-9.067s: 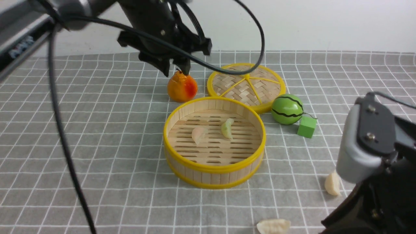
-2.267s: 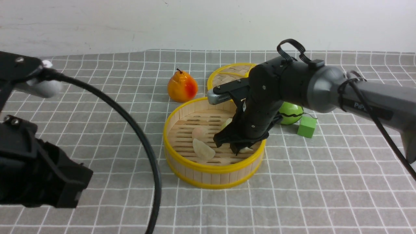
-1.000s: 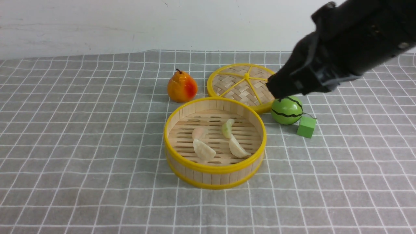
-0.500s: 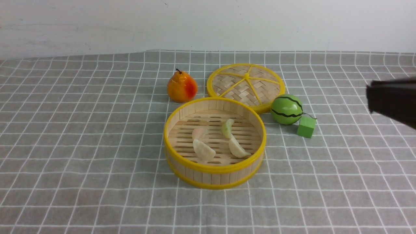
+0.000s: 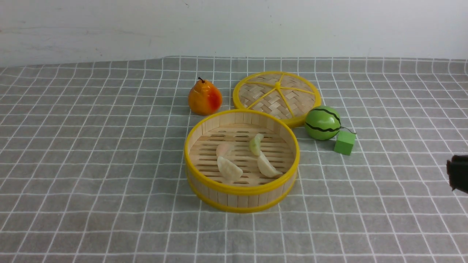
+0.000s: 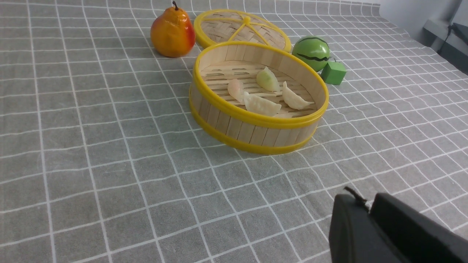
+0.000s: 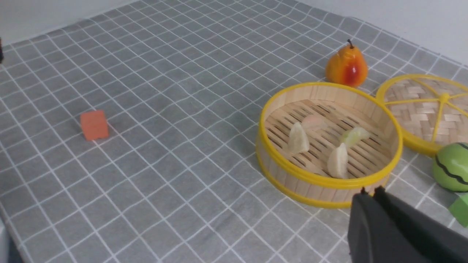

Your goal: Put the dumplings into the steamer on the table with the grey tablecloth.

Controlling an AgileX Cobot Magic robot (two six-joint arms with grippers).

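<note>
The round bamboo steamer (image 5: 241,190) stands mid-table on the grey tablecloth (image 5: 91,164). Several dumplings lie on its slat floor: a pink one (image 5: 223,149), a green one (image 5: 256,144) and two cream-white ones (image 5: 229,169) (image 5: 268,166). In the left wrist view my left gripper (image 6: 369,199) hangs shut and empty over bare cloth, well short of the steamer (image 6: 256,120). In the right wrist view my right gripper (image 7: 371,191) is shut and empty, just outside the steamer's rim (image 7: 321,180). Only a dark bit of the right arm (image 5: 459,171) shows in the front view.
Behind the steamer lie a woven yellow-rimmed lid (image 5: 276,95) and an orange pear (image 5: 204,98). A green striped ball (image 5: 323,123) and a green cube (image 5: 344,142) sit to its right. An orange cube (image 7: 94,125) lies far off on the cloth.
The right arm has drawn back to the right edge of the front view. Both cream-white dumplings, on the cloth earlier, now lie in the steamer; nothing there moved in the last second.
</note>
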